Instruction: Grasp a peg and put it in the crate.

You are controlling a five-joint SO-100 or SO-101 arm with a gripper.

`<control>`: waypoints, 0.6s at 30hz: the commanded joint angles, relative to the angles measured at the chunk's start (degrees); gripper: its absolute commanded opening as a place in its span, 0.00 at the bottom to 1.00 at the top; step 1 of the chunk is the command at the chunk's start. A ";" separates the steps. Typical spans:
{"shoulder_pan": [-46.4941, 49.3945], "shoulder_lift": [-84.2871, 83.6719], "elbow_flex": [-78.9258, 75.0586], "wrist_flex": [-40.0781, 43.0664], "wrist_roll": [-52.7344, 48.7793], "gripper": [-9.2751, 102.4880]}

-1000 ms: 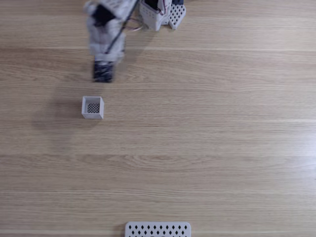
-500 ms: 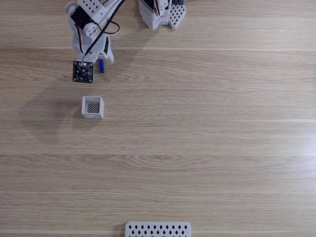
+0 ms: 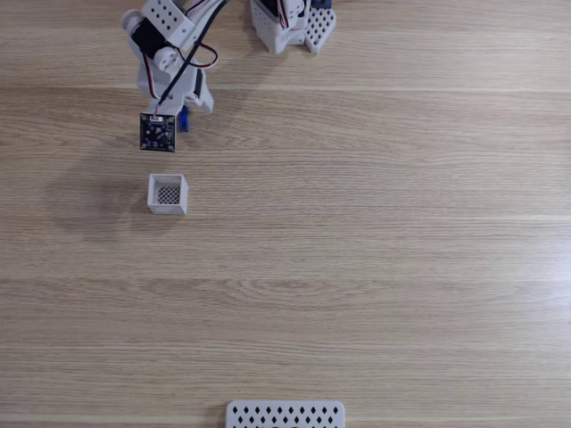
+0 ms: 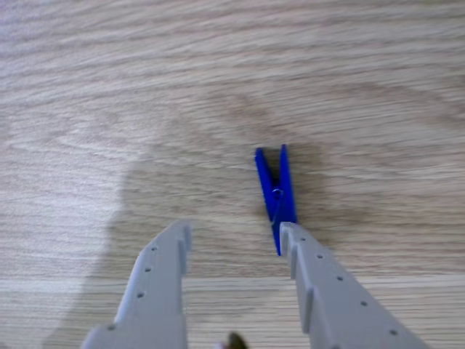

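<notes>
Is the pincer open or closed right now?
Open. In the other view the pincer shows a wide gap of bare table between its two fingers, and the blue peg lies flat beside the right finger, ungripped.

gap: gripper (image 4: 234, 234) fingers stood spread, bare table (image 4: 218, 145) between
obstacle: peg (image 4: 275, 190) touched the right finger (image 4: 320, 276) tip
</notes>
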 commanded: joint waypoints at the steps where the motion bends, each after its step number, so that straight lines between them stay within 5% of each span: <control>1: 0.62 1.67 0.18 -3.34 -0.53 0.27; 18: -0.18 11.16 14.33 -17.49 -0.62 0.26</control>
